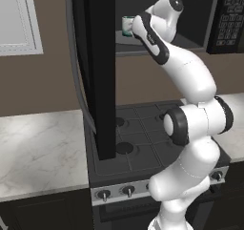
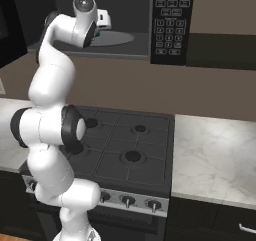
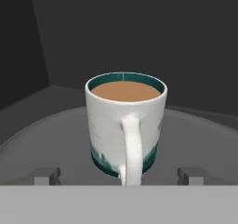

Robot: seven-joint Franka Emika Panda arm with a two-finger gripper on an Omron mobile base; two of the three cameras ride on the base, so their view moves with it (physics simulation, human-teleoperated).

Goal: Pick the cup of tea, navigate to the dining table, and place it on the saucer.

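I'm lining up the gripper, jaws wide apart, on the mug mid-frame; I should straddle its body squarely and keep level so tea stays in.

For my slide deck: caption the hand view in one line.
Open gripper facing a white teal-based mug of brown tea, handle toward the camera, on the grey round microwave turntable.

The arm hides most of the cup of tea in the right base view
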